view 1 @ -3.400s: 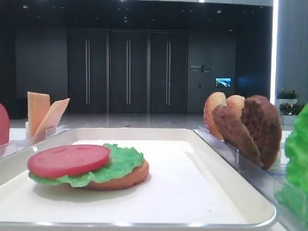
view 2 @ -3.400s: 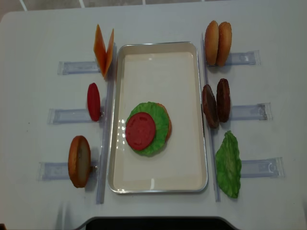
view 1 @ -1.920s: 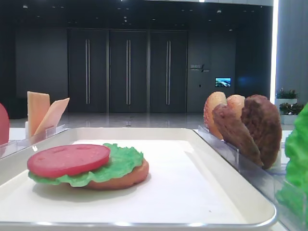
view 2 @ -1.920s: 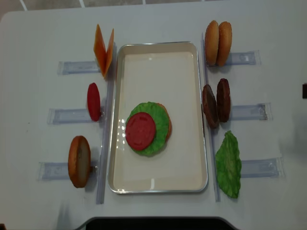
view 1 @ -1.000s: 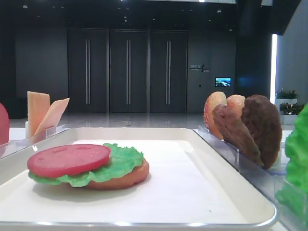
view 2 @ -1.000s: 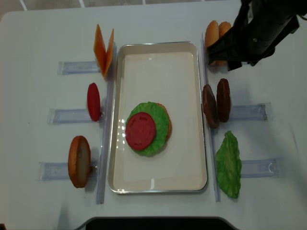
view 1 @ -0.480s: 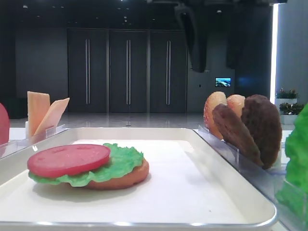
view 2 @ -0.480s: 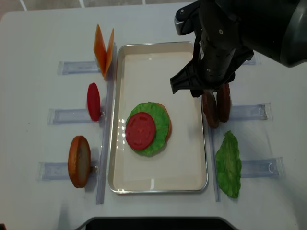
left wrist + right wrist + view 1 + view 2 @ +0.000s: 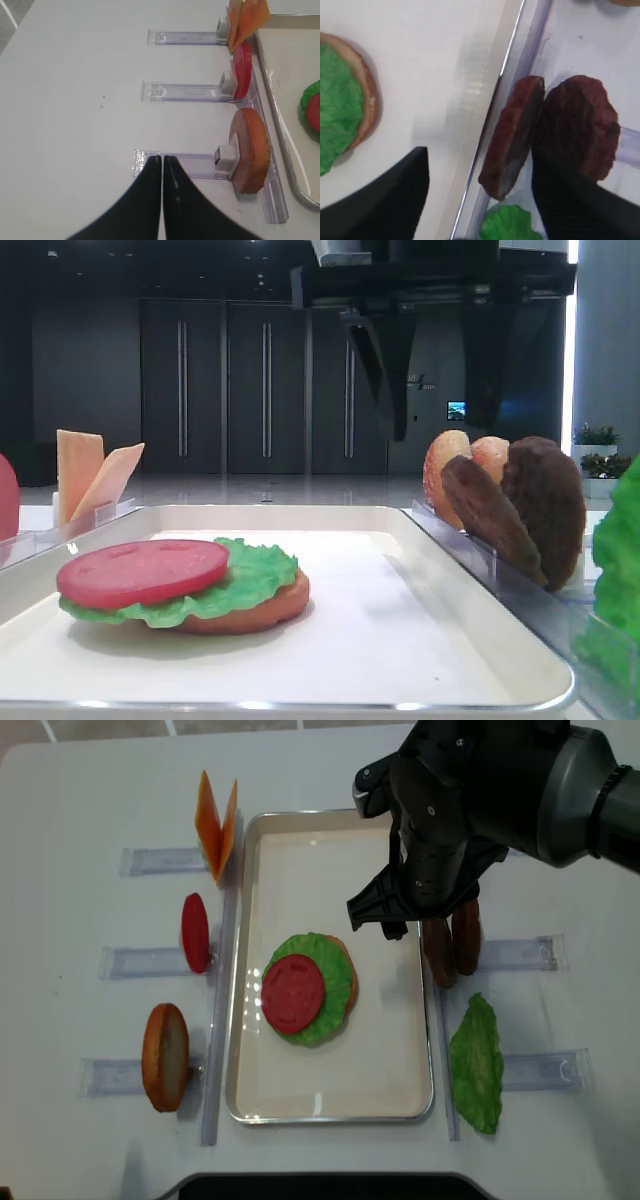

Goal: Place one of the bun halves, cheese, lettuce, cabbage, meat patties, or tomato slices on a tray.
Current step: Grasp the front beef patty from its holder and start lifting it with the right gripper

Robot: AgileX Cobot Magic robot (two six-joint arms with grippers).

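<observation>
Right wrist view | right gripper (image 9: 477, 187) jaws spread wide, straddling the near dark brown grainy meat patty (image 9: 512, 135) upright in its clear rack | descend centred, close without nudging its twin (image 9: 580, 127) | left jaws closed, idle.

My right arm (image 9: 480, 790) is a bulky, glossy black shell with a pale ring near its wrist end. The fingers (image 9: 570, 200) are matte black with a fine ribbed texture; the left fingers (image 9: 150, 200) are smooth, tapered and black.
</observation>
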